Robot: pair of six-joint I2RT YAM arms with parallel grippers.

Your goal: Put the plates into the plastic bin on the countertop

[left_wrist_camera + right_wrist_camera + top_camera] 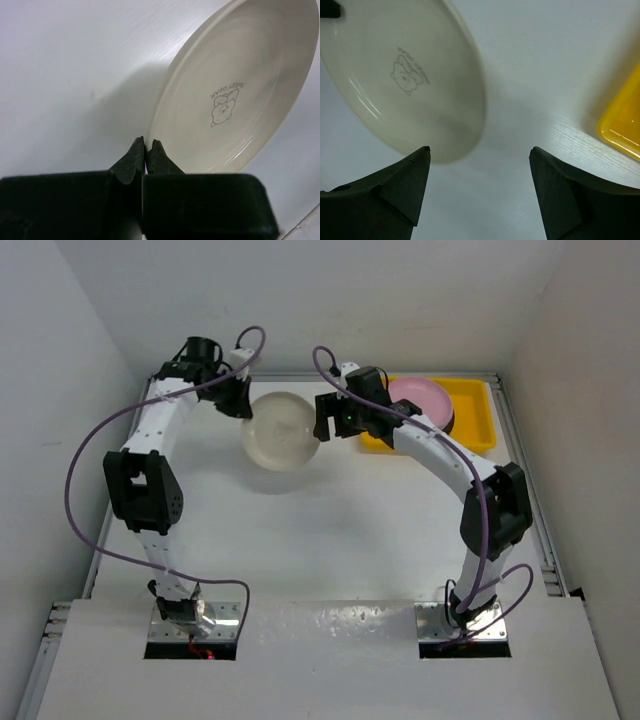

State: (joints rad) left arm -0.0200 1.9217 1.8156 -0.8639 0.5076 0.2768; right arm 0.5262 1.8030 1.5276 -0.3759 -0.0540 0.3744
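A cream-white plate point(282, 430) hangs tilted well above the white counter point(330, 540), well to the left of the yellow plastic bin point(478, 418), with its shadow falling on the surface below. The left jaws are pinched shut on the plate's rim, on the side farthest from the bin; in the left wrist view the two black fingertips point(159, 152) meet with hardly a gap at the plate's lower edge. The plate's pale inside faces up and carries a small line-drawn bear point(222, 107) with a few words of lettering beside it.

The right jaws stand wide apart and grip nothing. They sit between the plate and the bin, at the plate's bin-side rim. In the right wrist view the rim comes down close to one black finger point(402, 192), and whether they touch cannot be told. The other finger point(565, 195) is well clear of the plate, with bare counter between the two. A yellow corner of the bin shows at the edge of that view.

The bin lies at the far right of the counter. A pink plate point(420, 398) rests in the bin's left half, and a dark rim point(449, 423) shows beneath its right edge. The bin's right half shows bare yellow floor.
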